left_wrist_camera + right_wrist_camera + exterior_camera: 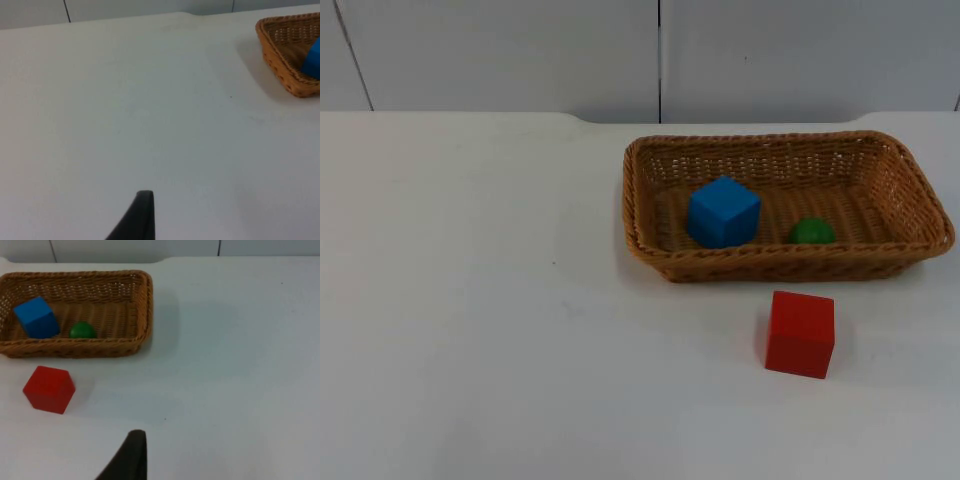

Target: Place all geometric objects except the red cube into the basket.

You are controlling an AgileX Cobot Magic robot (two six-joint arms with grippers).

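You had one wicker basket (650, 255) on the table — and inside it sat two things: one blue cube (723, 211) and one green ball (812, 232). Outside the basket there was one red cube (800, 333). That made two cubes and one ball — three shapes in all, with one basket.
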